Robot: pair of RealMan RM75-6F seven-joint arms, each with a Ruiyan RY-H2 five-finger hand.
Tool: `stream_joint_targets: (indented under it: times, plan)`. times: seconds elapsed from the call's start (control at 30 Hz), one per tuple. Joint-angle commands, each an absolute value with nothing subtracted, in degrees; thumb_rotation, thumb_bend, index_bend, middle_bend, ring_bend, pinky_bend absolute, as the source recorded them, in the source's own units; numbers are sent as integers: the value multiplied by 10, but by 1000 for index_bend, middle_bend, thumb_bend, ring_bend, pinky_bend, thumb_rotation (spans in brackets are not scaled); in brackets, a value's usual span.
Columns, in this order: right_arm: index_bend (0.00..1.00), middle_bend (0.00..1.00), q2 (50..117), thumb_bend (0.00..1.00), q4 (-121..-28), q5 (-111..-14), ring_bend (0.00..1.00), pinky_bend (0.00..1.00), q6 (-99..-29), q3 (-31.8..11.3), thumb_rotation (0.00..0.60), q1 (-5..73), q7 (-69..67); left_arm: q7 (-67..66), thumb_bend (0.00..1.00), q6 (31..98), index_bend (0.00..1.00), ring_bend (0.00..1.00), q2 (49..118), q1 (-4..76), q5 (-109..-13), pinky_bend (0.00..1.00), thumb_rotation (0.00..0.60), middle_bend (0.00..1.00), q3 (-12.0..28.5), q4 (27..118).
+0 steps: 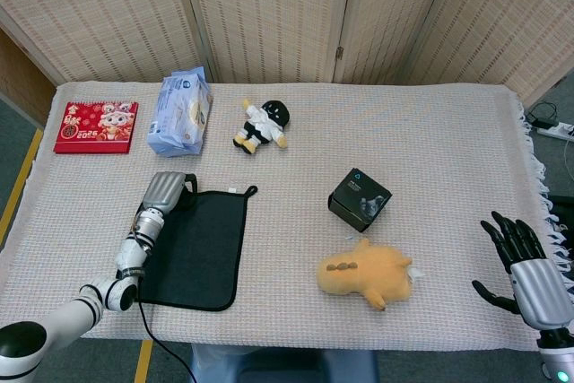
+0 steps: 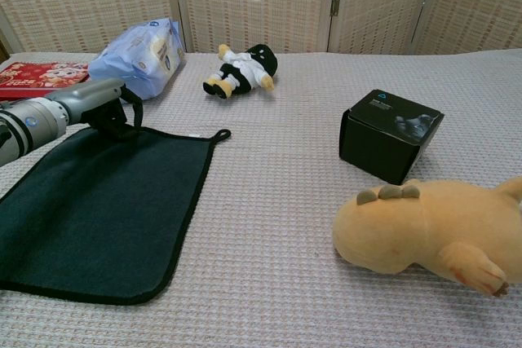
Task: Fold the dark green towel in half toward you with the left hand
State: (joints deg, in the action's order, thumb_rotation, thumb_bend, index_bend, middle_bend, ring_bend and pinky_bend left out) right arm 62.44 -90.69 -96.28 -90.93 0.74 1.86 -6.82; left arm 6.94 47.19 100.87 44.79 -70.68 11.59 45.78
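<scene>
The left hand (image 1: 166,193) reaches forward with its fingers curled down onto the far left corner of the dark green towel (image 1: 197,247), lifting it a little off the table while the rest of the towel lies flat. Far to the right, the right hand (image 1: 529,266) is raised off the table edge, fingers spread wide and holding nothing.

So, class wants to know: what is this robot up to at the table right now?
The robot's left hand is at the far left corner of the dark green towel, fingers curled down onto its edge. That corner is lifted a little off the table, so the fold toward the robot has just begun. The right hand hangs open off the table's right edge, holding nothing.
</scene>
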Motion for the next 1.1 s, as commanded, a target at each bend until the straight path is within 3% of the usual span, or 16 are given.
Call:
stream_joint_targets:
  times: [0.03,0.57,1.1]
  plan:
    - [0,0,625,269,-907,-967,0,0,-911,9,600,18,-68,55,471,512,651,1000,987,427,-725,1000,600,1000,104,499]
    - [0,0,629,270,-914,-1006,0,0,-931,22,600,13,-55,-20,472,686,658,1000,903,311,-812,1000,600,1000,23,707]
    - [0,0,631,269,-915,-1042,0,0,-956,35,600,4,-45,-38,472,786,659,1000,890,227,-897,1000,600,1000,-45,763]
